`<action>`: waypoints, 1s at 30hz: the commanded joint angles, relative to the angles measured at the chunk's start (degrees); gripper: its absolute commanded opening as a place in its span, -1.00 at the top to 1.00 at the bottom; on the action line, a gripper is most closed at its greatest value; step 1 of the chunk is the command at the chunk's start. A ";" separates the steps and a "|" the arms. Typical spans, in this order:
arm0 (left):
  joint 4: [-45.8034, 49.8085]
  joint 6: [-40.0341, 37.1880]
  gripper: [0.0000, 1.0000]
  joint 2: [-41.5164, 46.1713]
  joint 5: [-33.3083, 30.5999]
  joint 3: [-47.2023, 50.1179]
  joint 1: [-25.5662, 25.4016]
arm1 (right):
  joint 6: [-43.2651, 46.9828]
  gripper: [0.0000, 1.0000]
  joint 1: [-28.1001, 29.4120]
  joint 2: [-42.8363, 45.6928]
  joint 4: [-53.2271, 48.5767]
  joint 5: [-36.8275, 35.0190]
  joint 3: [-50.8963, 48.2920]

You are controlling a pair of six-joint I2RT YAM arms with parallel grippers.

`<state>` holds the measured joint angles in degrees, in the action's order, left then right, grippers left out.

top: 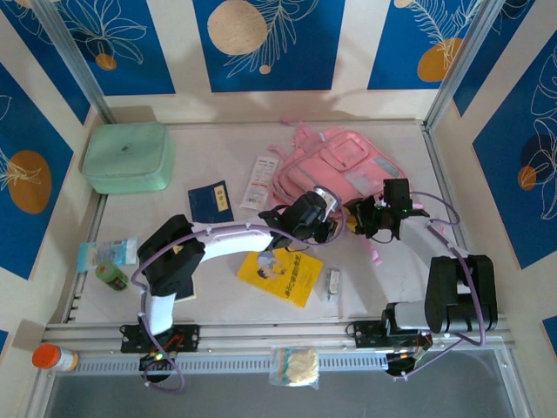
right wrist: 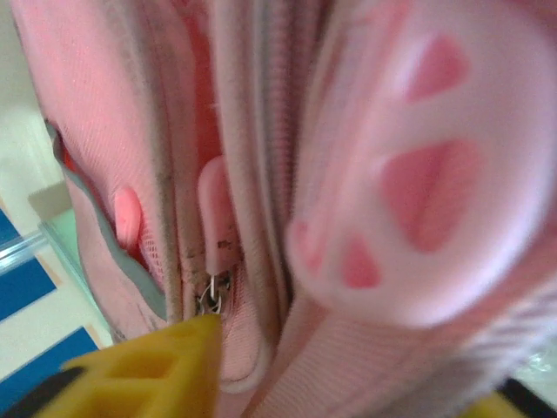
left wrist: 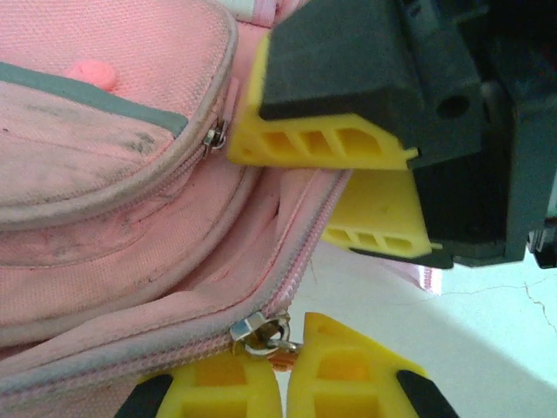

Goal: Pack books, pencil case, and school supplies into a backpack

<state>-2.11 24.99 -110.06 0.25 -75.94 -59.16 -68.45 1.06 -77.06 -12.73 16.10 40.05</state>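
Note:
The pink backpack (top: 344,161) lies at the back right of the table. At its near edge, my left gripper (top: 326,228) is shut on the pull of a zip slider (left wrist: 259,331). My right gripper (top: 359,222) meets it from the right. Its yellow fingers (left wrist: 335,144) are open around the fabric lip beside the zip. One right finger (right wrist: 148,374) sits just under another slider (right wrist: 211,298). A yellow book (top: 280,277) lies at front centre and a navy book (top: 211,201) left of the backpack. The white pencil case (top: 259,181) lies beside the backpack. A tiny pale item (top: 332,280) lies right of the yellow book.
A mint-green zip case (top: 129,157) stands at the back left. A teal packet (top: 106,254) and a green roll (top: 111,275) lie at the left edge. An orange-capped bottle (top: 50,357) and a clear bag (top: 296,366) rest on the front rail. A blurred pink paw tag (right wrist: 418,174) hangs close to the right wrist camera.

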 commanded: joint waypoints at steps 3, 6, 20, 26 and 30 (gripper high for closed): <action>-2.04 -0.05 1.00 2.42 2.62 -1.62 -0.96 | 4.64 0.61 -2.94 -0.64 0.49 -2.66 2.72; -3.64 0.83 1.00 3.89 3.63 0.59 -0.98 | 8.70 0.87 -6.38 -0.83 -0.54 -2.56 3.15; -0.41 1.48 1.00 11.62 1.02 12.80 3.92 | 18.95 0.78 -18.16 -2.82 -7.34 2.78 11.64; -0.10 -0.26 1.00 9.28 4.93 8.37 3.87 | 19.75 0.09 -17.26 0.76 -12.76 2.80 10.01; -0.01 -2.15 1.00 8.27 6.79 5.71 3.87 | 19.99 -0.06 -16.01 4.35 -14.00 3.23 7.42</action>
<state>-2.61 25.54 -100.84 4.05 -66.92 -55.02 -49.45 -15.86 -75.61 -23.57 18.20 48.90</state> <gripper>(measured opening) 0.049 0.522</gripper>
